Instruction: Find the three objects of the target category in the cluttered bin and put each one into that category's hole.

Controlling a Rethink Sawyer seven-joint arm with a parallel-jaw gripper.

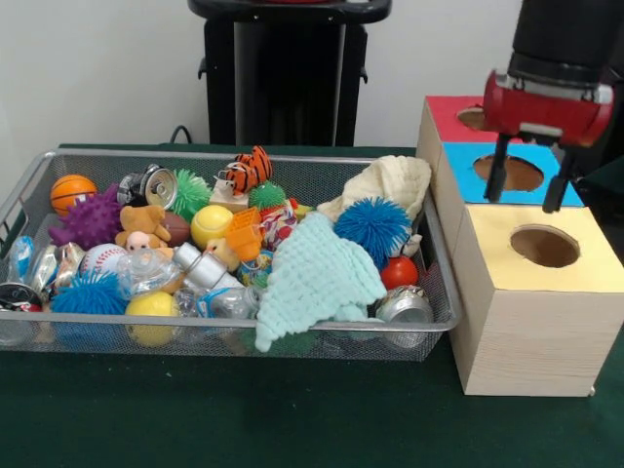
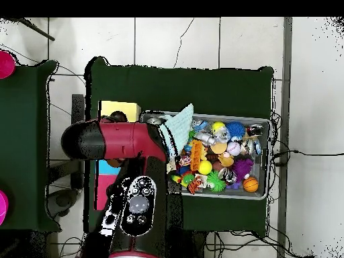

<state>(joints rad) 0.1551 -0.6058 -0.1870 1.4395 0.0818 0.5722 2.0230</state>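
The wire mesh bin [image 1: 444, 292] sits on the green table, full of toys. A wad of clear film with multicolour print [image 1: 277, 226] lies near the bin's middle. A second wad [image 1: 255, 270] lies beside the mint cloth. More crinkly clear film [image 1: 146, 271] lies at the left. The yellow-topped box's hole [image 1: 544, 246] is empty, to the right of the bin. My gripper [image 1: 527, 180] hangs open and empty above the yellow-topped box's hole [image 1: 517, 174]. In the overhead view the arm [image 2: 127, 141] hides the gripper, and the bin [image 2: 263, 122] and yellow box [image 2: 119, 109] show.
A mint knitted cloth [image 1: 312, 278] and a cream cloth [image 1: 390, 180] cover part of the bin. A blue spiky ball [image 1: 375, 224], silver cans [image 1: 405, 307], a tiger toy [image 1: 249, 171] and a basketball [image 1: 73, 190] lie among the clutter. The red-topped box [image 1: 448, 115] stands behind the blue one.
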